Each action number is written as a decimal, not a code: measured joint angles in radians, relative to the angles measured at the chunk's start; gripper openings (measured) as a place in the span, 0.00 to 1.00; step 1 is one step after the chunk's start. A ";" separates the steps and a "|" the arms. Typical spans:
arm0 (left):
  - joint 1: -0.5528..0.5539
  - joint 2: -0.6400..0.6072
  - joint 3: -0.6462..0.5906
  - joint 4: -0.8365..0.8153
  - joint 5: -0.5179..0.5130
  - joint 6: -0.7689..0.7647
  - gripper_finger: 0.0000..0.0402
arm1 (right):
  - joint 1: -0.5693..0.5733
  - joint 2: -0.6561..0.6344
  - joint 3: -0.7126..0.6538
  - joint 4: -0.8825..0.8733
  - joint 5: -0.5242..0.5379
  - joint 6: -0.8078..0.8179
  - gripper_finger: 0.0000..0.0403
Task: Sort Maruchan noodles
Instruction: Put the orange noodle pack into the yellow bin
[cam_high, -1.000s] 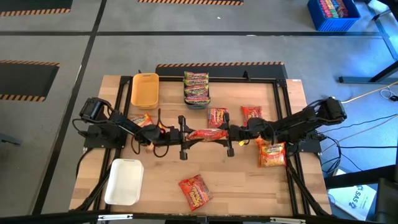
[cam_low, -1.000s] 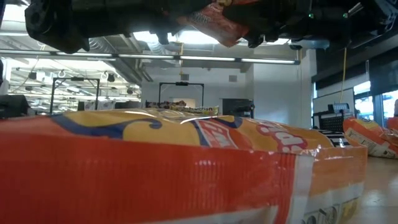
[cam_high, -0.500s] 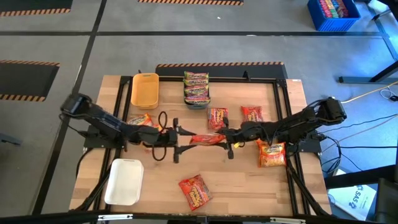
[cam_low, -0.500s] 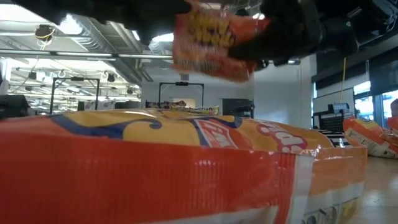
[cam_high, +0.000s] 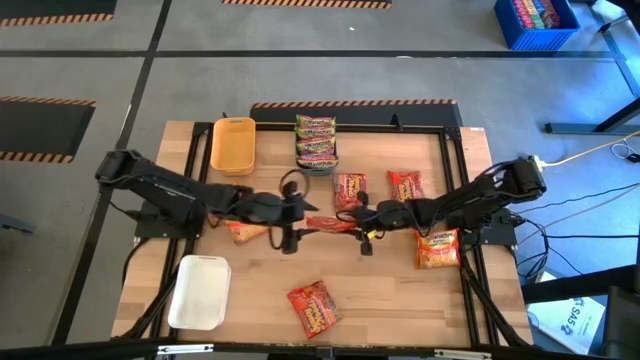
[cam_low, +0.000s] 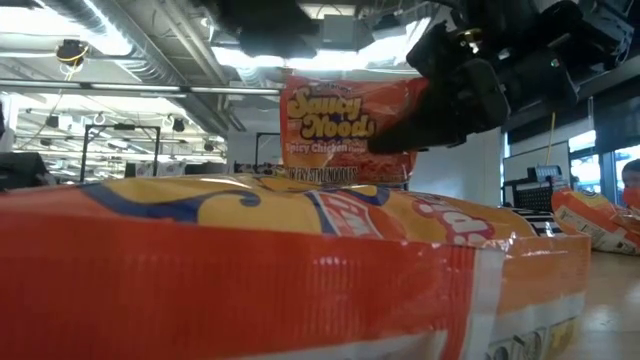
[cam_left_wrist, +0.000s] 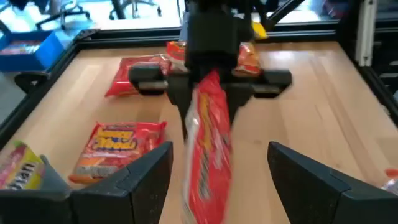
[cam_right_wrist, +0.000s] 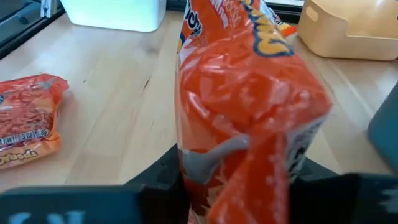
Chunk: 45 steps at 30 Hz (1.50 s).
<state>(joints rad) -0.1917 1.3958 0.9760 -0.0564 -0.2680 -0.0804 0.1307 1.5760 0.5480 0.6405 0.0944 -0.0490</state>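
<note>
One orange-red Maruchan packet (cam_high: 327, 222) hangs in the air over the table's middle, standing on edge; its printed face shows in the low view (cam_low: 338, 125). My right gripper (cam_high: 362, 220) is shut on its right-hand end. My left gripper (cam_left_wrist: 221, 180) is open at the packet's other end (cam_left_wrist: 208, 146); its fingers stand on either side without touching. Other packets lie flat on the table (cam_high: 350, 188) (cam_high: 404, 183) (cam_high: 437, 248) (cam_high: 314, 307), and one lies under the left arm (cam_high: 243, 231). Green-edged packets are stacked in a blue-grey tray (cam_high: 316, 140). My right gripper pinches the packet's end toward the table's right (cam_right_wrist: 249, 158) between its two fingers, coming level from the right, along the packet's length. The packet (cam_low: 400, 115) is lifted clear, on edge, reaching out toward the left gripper.
A yellow tray (cam_high: 232, 145) sits at the far left and a white tray (cam_high: 200, 290) at the near left. A packet (cam_low: 300, 270) lies right in front of the low camera and hides most of the table. Bare wood shows between the near packet and the arms.
The held packet has turned from leaning to standing on edge, its printed face now toward the near edge, and has come lower. The left arm's elbow has swung out toward the table's left while its gripper stayed by the packet's left end.
</note>
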 joint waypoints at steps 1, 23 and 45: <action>0.009 0.022 0.044 -0.049 0.000 -0.007 0.64 | 0.000 0.004 0.001 0.004 0.000 0.000 0.32; 0.100 0.429 0.529 -0.602 0.150 -0.095 0.61 | 0.000 0.011 0.029 -0.014 -0.008 0.000 0.33; 0.111 0.419 0.531 -0.653 0.108 -0.017 0.28 | -0.001 -0.045 0.030 -0.121 -0.025 0.023 0.59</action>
<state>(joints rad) -0.0811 1.8151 1.5066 -0.7092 -0.1604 -0.0978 0.1299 1.5312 0.5781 0.5190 0.0693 -0.0261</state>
